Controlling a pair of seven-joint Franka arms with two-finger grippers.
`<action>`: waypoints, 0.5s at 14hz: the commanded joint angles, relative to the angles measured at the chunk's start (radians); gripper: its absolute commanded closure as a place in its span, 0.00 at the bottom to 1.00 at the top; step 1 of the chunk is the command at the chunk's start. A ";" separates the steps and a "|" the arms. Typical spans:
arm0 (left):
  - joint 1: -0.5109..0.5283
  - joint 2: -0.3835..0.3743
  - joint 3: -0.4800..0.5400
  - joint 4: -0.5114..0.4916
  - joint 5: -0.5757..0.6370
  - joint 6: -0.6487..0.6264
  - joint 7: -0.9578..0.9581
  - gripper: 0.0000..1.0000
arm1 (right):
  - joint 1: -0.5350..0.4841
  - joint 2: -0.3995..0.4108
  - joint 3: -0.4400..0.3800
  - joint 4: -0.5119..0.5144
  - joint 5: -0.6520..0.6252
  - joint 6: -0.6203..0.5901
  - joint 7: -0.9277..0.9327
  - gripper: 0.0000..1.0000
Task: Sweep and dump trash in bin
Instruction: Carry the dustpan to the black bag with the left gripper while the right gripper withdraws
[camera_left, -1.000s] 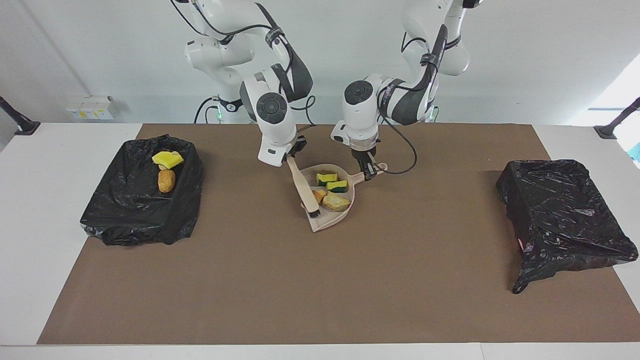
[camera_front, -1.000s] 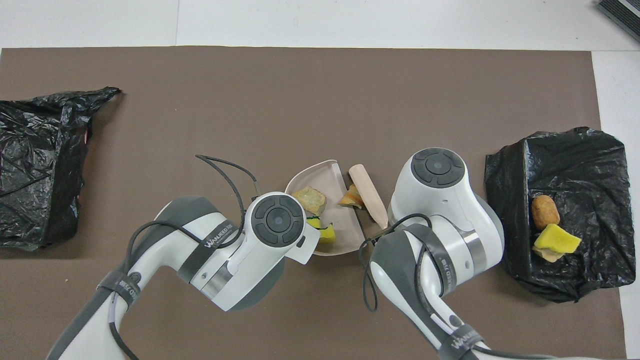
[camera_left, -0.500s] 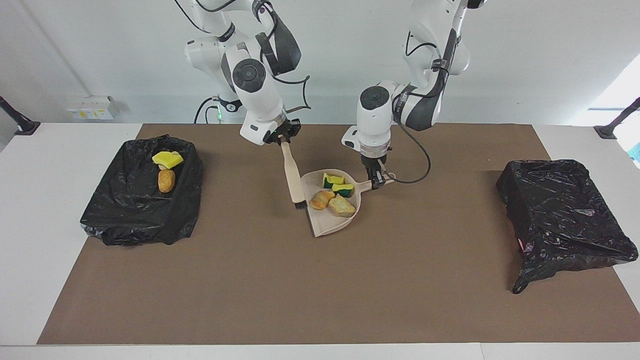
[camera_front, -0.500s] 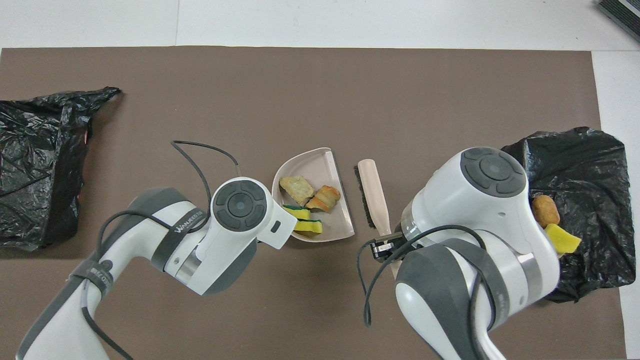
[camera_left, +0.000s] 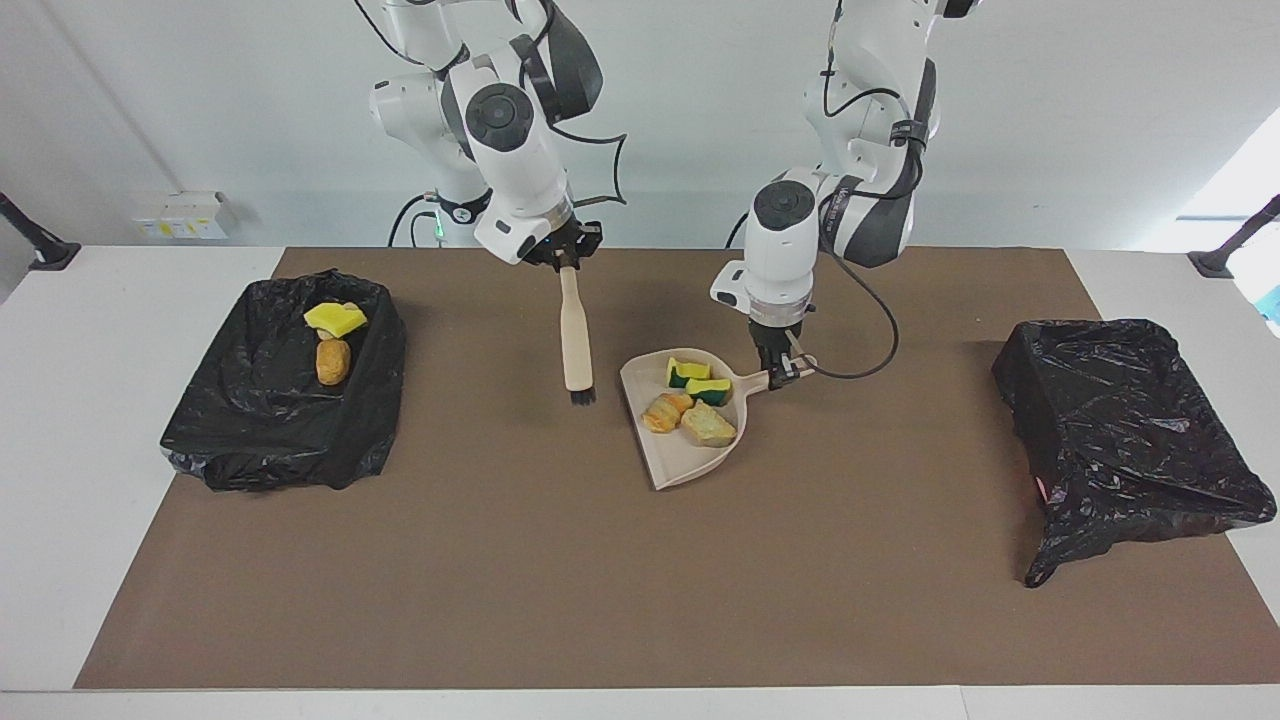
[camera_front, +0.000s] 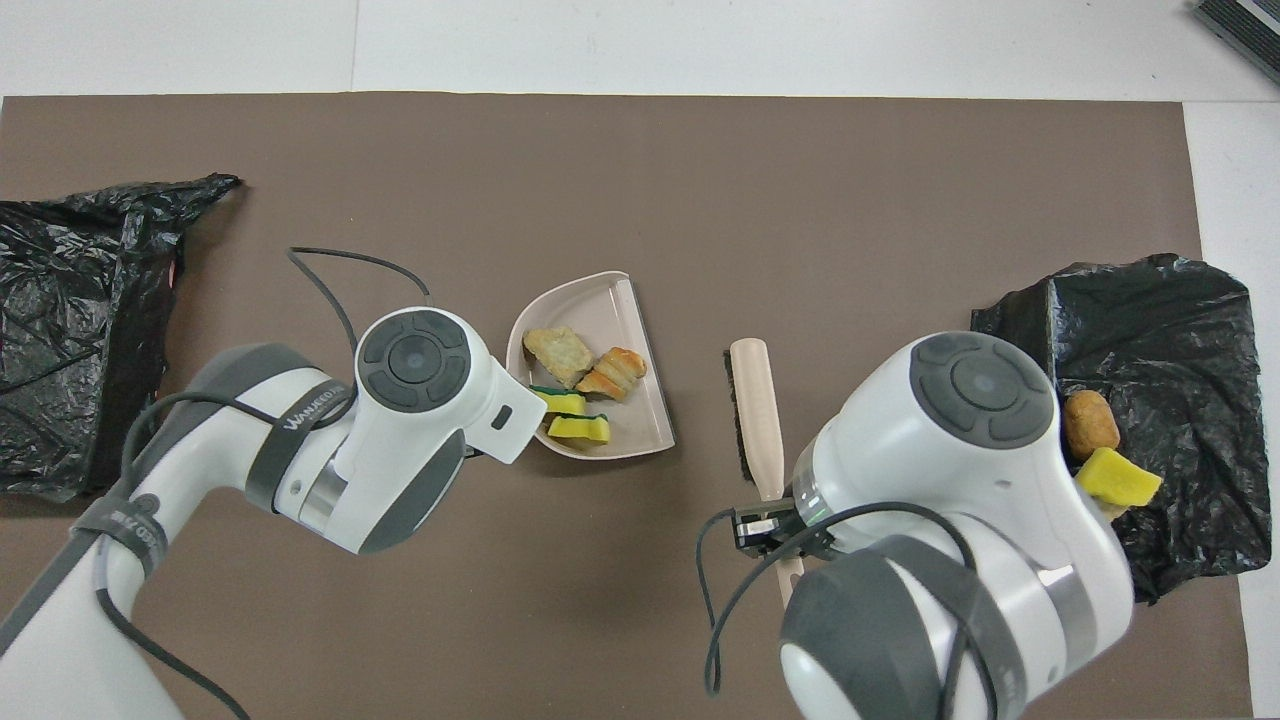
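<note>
The beige dustpan (camera_left: 680, 465) (camera_front: 600, 300) is over the middle of the brown mat. My left gripper (camera_left: 783, 372) is shut on its handle. It carries the trash: two yellow-green sponge wedges (camera_left: 700, 382) (camera_front: 575, 425) and two tan bread-like lumps (camera_left: 690, 420) (camera_front: 585, 360). My right gripper (camera_left: 565, 262) (camera_front: 775, 525) is shut on the handle of a beige brush (camera_left: 575, 335) (camera_front: 757, 400). The brush hangs bristles down beside the pan, toward the right arm's end. In the overhead view the left gripper is hidden under its wrist.
A black-bagged bin (camera_left: 285, 420) (camera_front: 1170, 310) at the right arm's end holds a yellow sponge (camera_left: 335, 318) and a brown lump (camera_left: 332, 360). Another black-bagged bin (camera_left: 1120, 420) (camera_front: 60, 330) stands at the left arm's end. Bare mat lies between them.
The brush has come up out of the dustpan and swung toward the right arm's end. The dustpan with its trash has moved toward the left arm's end. Both grips are unchanged.
</note>
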 joint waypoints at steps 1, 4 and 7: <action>0.110 0.011 -0.010 0.097 -0.063 -0.081 0.161 1.00 | 0.096 -0.080 -0.002 -0.148 0.025 0.111 0.071 1.00; 0.238 0.010 -0.012 0.192 -0.082 -0.155 0.324 1.00 | 0.152 -0.057 -0.002 -0.205 0.054 0.223 0.142 1.00; 0.346 0.014 -0.007 0.288 -0.105 -0.215 0.493 1.00 | 0.193 -0.032 0.000 -0.226 0.060 0.285 0.229 1.00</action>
